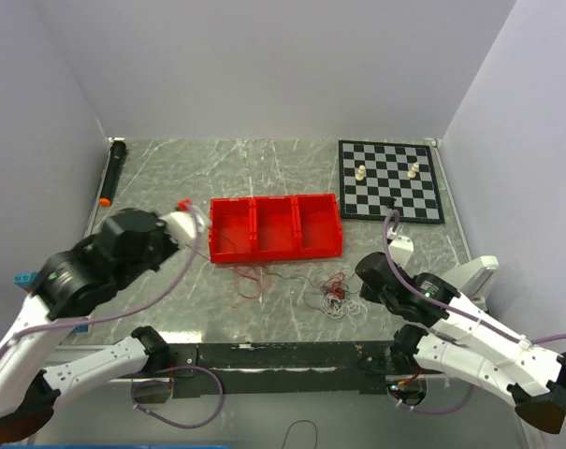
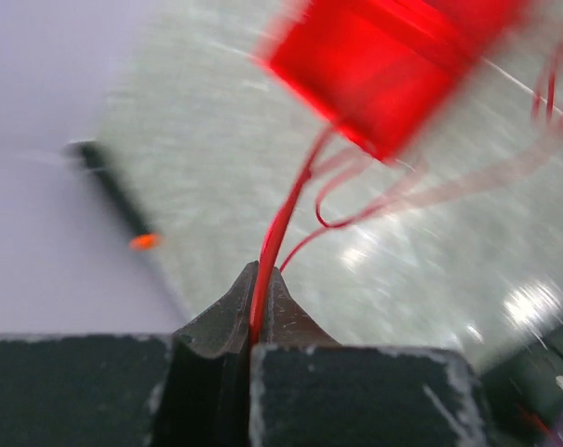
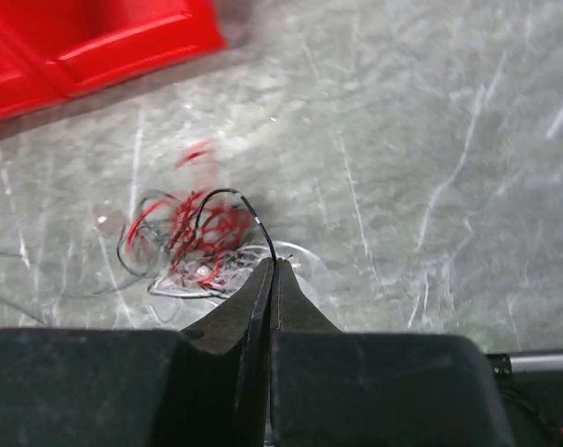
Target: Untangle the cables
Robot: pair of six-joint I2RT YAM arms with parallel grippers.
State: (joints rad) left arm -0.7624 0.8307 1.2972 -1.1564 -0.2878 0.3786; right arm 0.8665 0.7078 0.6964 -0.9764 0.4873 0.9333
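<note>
1. The left jaws are clenched on a red strand (image 2: 279, 222). The right jaws pinch a black strand (image 3: 227, 192) rising from the cables (image 3: 193, 237).
2. Pulling apart slowly, I reckon, would ease loops out without tightening the knot.
3. The cables lie on the marbled tabletop (image 1: 198, 168), near the red tray (image 1: 275, 254). A chessboard (image 1: 392, 181) sits far right, with white walls around.

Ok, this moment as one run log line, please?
left pincer: shut on thin red wire | right pincer: shut on thin black wire
</note>
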